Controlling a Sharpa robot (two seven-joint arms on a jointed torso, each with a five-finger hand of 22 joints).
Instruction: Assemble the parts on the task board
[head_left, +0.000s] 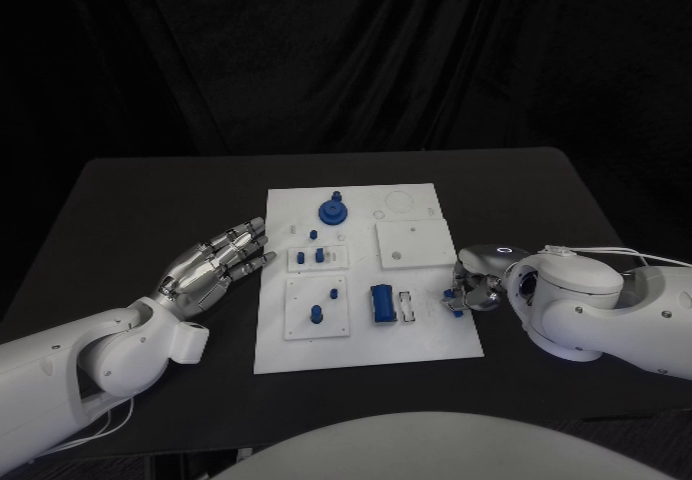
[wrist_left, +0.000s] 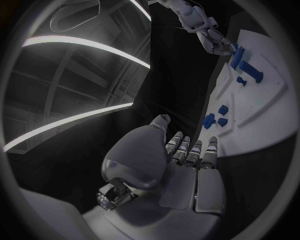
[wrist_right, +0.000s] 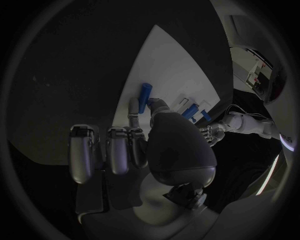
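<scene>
Table (head_left: 130, 200), black and matte, carries the white task board (head_left: 433, 350) at its middle, a stiff flat plate that looks unlikely to shift under light pressure. On the board sit raised white square blocks and small blue parts: a round knobbed piece (head_left: 333, 210) near the far edge, short pegs (head_left: 309, 258) in the middle block, a rectangular blue block (head_left: 382, 304) nearer the robot. These parts look like hard, light, smooth plastic, so I judge them rigid but slippery and easy to flick away; each is best pinched across its flat or long sides with fingertips. The left hand (head_left: 214, 265) lies beside the board's left edge, fingers stretched and apart, holding nothing. The right hand (head_left: 473, 285) is at the board's right edge, fingers curled round a small blue piece (head_left: 456, 299), apparently pinching it
</scene>
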